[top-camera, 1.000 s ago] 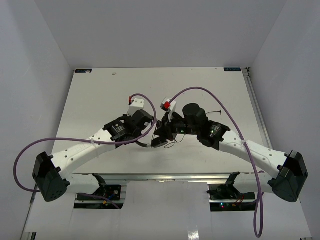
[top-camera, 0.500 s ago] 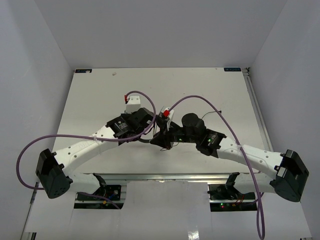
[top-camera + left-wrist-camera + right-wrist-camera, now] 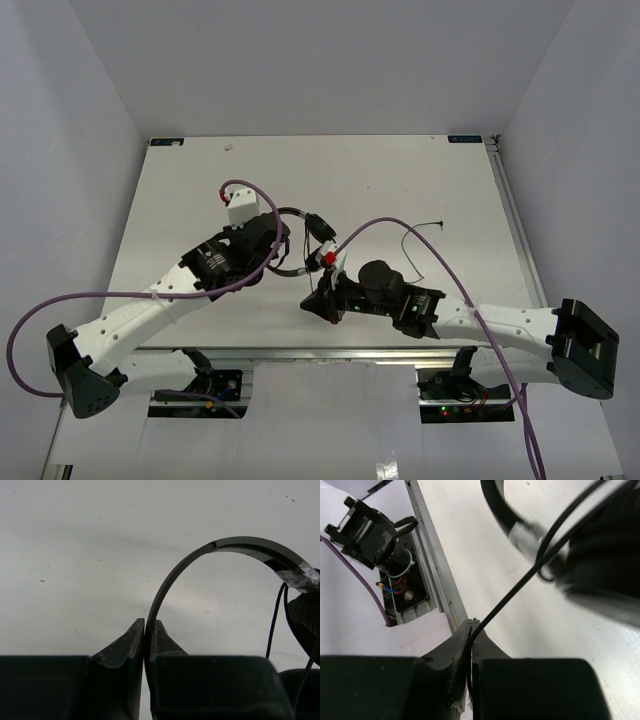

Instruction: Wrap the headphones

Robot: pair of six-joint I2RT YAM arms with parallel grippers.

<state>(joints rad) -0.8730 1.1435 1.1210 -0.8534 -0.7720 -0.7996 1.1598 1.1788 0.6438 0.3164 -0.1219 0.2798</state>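
The left claw (image 3: 147,625) is pinched shut on the thin arched headband (image 3: 250,544) of the headphones (image 3: 296,212), its two fingers closed flat against either side of the band where the arch comes down between them. From there the band curves up and over to the right, ending beside a padded earcup (image 3: 305,615) at the edge of the left wrist view, with the thin dark cord (image 3: 274,620) hanging next to it. The right claw (image 3: 471,625) is also closed, gripping the cord, which runs taut and slanting up from between its fingertips towards the blurred earcup (image 3: 605,555). Seen from above, the headphones sit near the middle of the white surface (image 3: 400,170), between the two wrists, and the cord's free end with its plug (image 3: 440,225) lies well off to the right.
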